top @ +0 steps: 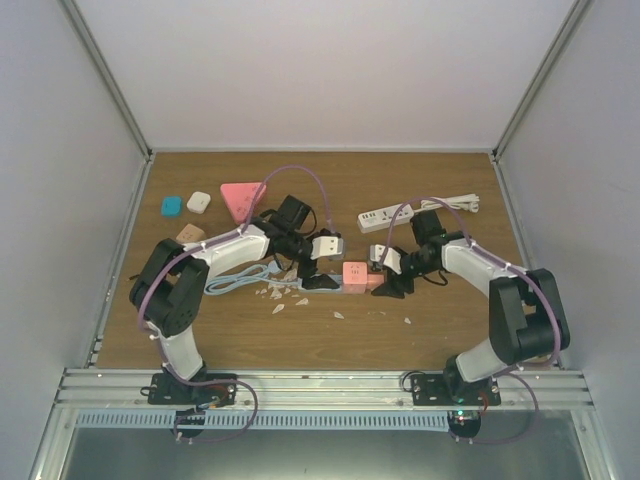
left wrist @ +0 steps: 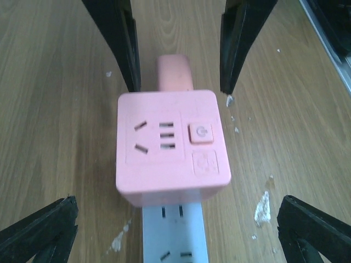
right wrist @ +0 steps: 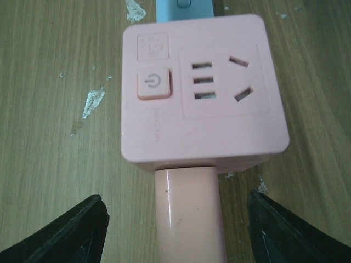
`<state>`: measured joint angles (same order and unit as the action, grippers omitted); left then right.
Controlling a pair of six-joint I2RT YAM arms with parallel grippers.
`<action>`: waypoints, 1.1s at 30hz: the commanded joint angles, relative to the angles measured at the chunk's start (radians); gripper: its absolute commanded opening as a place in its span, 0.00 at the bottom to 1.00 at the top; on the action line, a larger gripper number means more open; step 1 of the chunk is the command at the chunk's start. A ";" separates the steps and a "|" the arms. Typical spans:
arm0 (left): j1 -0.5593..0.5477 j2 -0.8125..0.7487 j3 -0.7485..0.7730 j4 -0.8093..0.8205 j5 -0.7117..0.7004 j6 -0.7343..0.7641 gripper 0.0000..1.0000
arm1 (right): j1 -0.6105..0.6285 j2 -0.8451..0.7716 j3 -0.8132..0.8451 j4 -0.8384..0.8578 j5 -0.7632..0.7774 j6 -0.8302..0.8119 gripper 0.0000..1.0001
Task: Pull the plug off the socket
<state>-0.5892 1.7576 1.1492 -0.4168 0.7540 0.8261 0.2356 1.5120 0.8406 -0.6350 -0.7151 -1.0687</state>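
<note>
A pink cube socket (top: 354,272) lies mid-table, with outlets and a power button on top. A pink plug stem (right wrist: 189,216) sticks out of its right side. A pale blue-white power strip (left wrist: 174,233) runs out from under its left side. My left gripper (left wrist: 175,233) is open, its fingers (left wrist: 35,230) wide on both sides of the strip and touching nothing. My right gripper (right wrist: 181,233) is open, its fingers (right wrist: 60,235) wide on both sides of the pink stem and clear of it. In the top view the left gripper (top: 320,280) and the right gripper (top: 392,285) flank the cube.
A white power strip (top: 385,217) with its cord lies at the back right. A pink triangle (top: 243,197), a black adaptor (top: 292,212) and small blue (top: 171,206), white (top: 198,201) and beige (top: 189,233) blocks lie at the back left. A light blue cable (top: 240,280) and white flecks (top: 290,298) lie near the cube.
</note>
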 commanded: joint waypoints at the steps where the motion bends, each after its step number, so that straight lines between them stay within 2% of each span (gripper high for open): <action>1: -0.039 0.056 0.058 0.058 0.036 -0.027 0.99 | -0.005 0.042 -0.008 0.004 -0.003 -0.006 0.68; 5: -0.066 0.093 0.067 0.068 0.050 -0.036 0.99 | -0.005 0.058 -0.007 0.014 -0.011 -0.001 0.64; 8: -0.081 0.113 0.069 0.085 0.047 -0.047 0.98 | -0.005 0.051 -0.016 0.038 -0.001 0.010 0.51; 13: -0.091 0.143 0.082 0.090 0.046 -0.067 0.90 | -0.005 0.029 -0.027 0.052 -0.003 0.012 0.43; 19: -0.100 0.160 0.082 0.082 0.032 -0.065 0.74 | -0.005 0.030 -0.030 0.055 0.019 0.024 0.30; 24: -0.100 0.147 0.049 0.095 -0.011 -0.056 0.55 | -0.007 0.015 -0.040 0.052 0.034 0.030 0.20; 29: -0.095 0.151 0.033 0.081 -0.045 -0.051 0.37 | -0.028 0.002 -0.057 0.039 0.069 0.004 0.15; 33: -0.093 0.156 0.026 0.068 -0.072 -0.040 0.27 | -0.066 0.000 -0.066 -0.012 0.095 -0.044 0.13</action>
<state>-0.6727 1.9030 1.2106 -0.3210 0.7380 0.7708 0.2245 1.5364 0.7979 -0.5751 -0.6960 -1.0649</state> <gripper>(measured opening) 0.621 0.298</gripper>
